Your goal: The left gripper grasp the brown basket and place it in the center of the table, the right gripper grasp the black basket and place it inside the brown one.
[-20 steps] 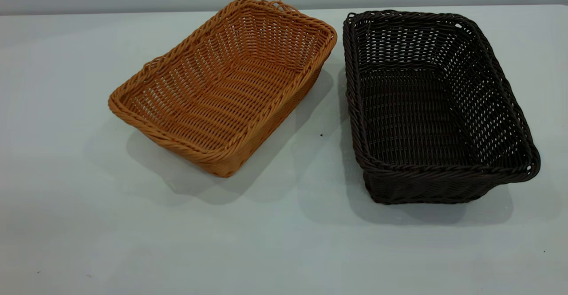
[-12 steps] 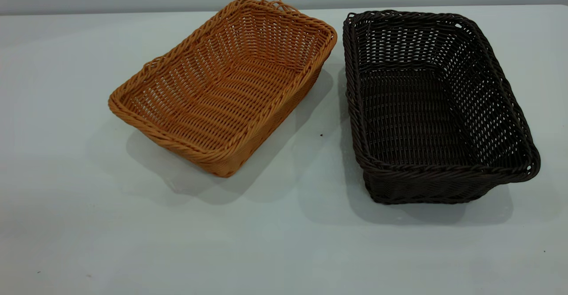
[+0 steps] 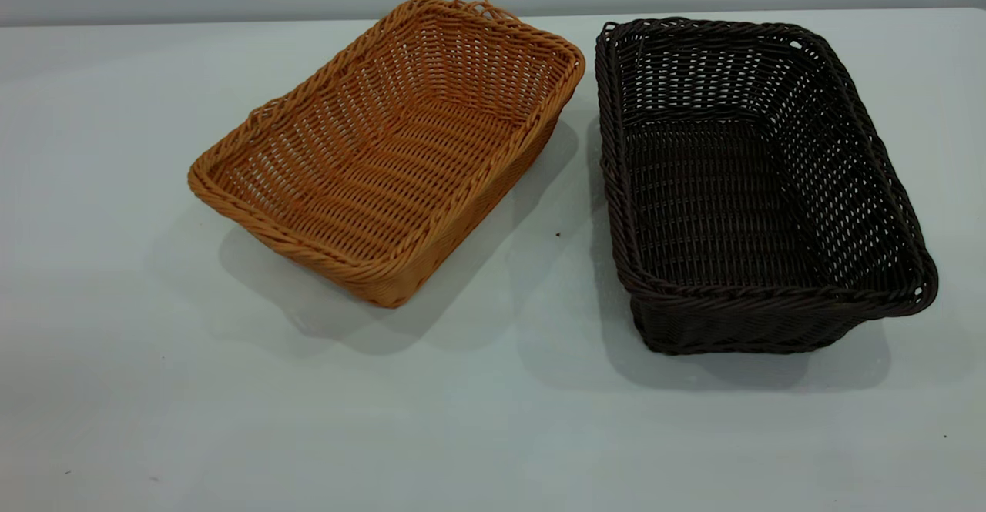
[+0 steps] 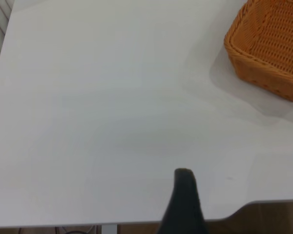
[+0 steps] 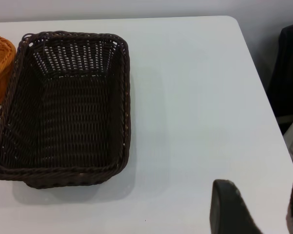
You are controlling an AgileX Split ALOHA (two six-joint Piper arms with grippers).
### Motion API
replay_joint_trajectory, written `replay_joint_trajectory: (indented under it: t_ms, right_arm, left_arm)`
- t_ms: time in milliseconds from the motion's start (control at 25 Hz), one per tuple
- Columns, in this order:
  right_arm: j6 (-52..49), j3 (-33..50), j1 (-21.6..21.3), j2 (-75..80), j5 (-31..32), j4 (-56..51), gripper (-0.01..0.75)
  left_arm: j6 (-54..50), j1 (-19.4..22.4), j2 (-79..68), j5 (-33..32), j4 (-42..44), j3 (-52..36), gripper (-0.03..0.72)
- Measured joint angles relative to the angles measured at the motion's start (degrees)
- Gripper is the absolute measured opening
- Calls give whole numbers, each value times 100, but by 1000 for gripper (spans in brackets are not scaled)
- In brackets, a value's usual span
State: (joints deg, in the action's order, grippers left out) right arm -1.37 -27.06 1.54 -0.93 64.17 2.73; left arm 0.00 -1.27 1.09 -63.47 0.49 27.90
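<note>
Nothing's budged since the earlier frames on my end: brown basket (image 3: 385, 150) sits angled on the table (image 3: 493, 419), black basket (image 3: 759, 189) just beside it, not touching. Left gripper (image 4: 184, 204) and right gripper (image 5: 234, 209) hang back; can't tell their fingers' state.

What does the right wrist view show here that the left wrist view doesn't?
Only the right wrist view shows the black basket, whole and upright, with the right gripper over bare table beside it, not touching it. Only the left wrist view shows a left gripper finger near the table's edge, away from both baskets. Both show part of the brown basket and the table.
</note>
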Motion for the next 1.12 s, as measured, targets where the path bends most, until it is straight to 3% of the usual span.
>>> replay_joint_trajectory:
  t_ms: [920, 1120]
  right_arm:
    - [0, 0, 0, 0, 0, 0, 239]
    - [0, 0, 0, 0, 0, 0, 239]
  left_arm:
    - [-199, 0, -105, 6, 101, 15, 544]
    - [-467, 0, -1226, 734, 228, 374, 544]
